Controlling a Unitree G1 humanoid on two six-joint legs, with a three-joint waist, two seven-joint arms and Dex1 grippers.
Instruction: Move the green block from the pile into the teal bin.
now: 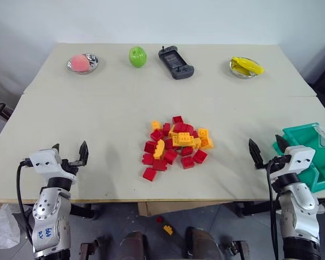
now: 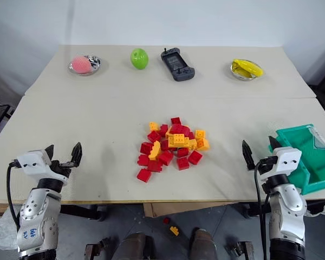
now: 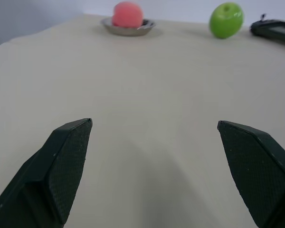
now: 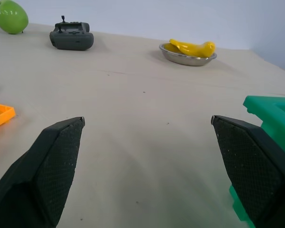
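Both pincers sit at the near edge of the worktop, well apart from each other. The left pincer is wide open and empty. The right pincer is just as wide, with nothing between its pads, and lies just beside the teal bin at the right edge.

The pile lies between the two arms, a little further in. On its surface it shows red and yellow-orange bricks. The green block cannot be made out among them and is likely buried or hidden behind a brick.

The step in hand looks like the first reach, with nothing grasped yet. To do it well, the robot should find the block before closing. It could nudge the upper bricks aside with one finger rather than scooping. It should then close on the green block alone, across its flat sides. The right arm seems the better choice, being next to the bin. The apple at the far side is green too and must not be taken for the block.

Both forearms reach forward, and the pincers point ahead and slightly upward, hovering low over bare worktop.
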